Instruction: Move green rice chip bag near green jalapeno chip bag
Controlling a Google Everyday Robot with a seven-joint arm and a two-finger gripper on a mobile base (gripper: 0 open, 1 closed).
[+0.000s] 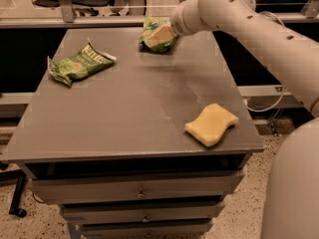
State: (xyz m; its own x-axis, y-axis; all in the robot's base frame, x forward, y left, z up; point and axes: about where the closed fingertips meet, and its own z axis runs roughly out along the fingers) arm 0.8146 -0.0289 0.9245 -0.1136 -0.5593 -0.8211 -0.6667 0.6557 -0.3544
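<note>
The green rice chip bag (150,25) is a puffy, bright light-green bag at the far middle of the grey table (129,113). My gripper (158,35) comes in from the right on the white arm and sits right over this bag, covering its middle. The green jalapeno chip bag (79,62) is flatter, longer and darker green. It lies at the far left of the table, well apart from the rice chip bag and the gripper.
A yellow sponge (212,124) lies near the table's front right corner. Drawers (139,192) sit under the table top. The white arm (259,29) reaches across the right side. A chair base and rails stand behind the table.
</note>
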